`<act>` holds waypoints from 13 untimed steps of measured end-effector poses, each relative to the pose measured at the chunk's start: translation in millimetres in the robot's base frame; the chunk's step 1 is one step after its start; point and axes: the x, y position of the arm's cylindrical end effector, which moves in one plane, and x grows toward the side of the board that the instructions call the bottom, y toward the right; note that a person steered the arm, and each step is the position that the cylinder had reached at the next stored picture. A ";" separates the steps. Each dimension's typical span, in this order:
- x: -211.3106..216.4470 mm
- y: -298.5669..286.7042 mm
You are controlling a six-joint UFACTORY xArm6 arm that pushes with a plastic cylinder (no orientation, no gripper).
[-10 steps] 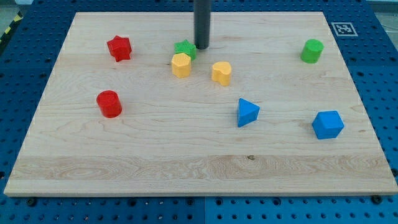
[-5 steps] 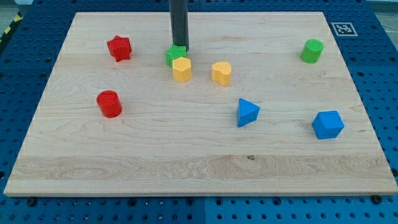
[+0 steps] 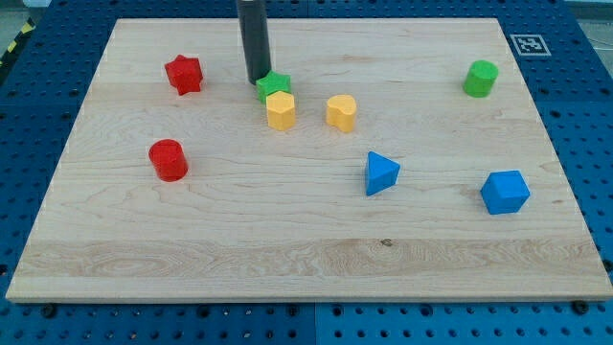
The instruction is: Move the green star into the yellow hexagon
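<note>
The green star lies near the view's top, left of centre. It touches the top-left edge of the yellow hexagon, which sits just below it. My tip stands just left of the green star, close to it or touching its left side. The dark rod rises from there out of the view's top.
A yellow heart-like block lies right of the hexagon. A red star and a red cylinder are at the left. A blue triangle, a blue cube-like block and a green cylinder are at the right.
My tip has moved left, from the star's right side over its top to its left side. The green star was pushed left and a little down, against the hexagon.
</note>
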 end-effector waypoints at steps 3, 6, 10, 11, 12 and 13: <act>40.9 -36.3; 59.0 31.9; -4.8 -15.3; -17.3 -8.0; -15.7 19.0; 1.2 40.7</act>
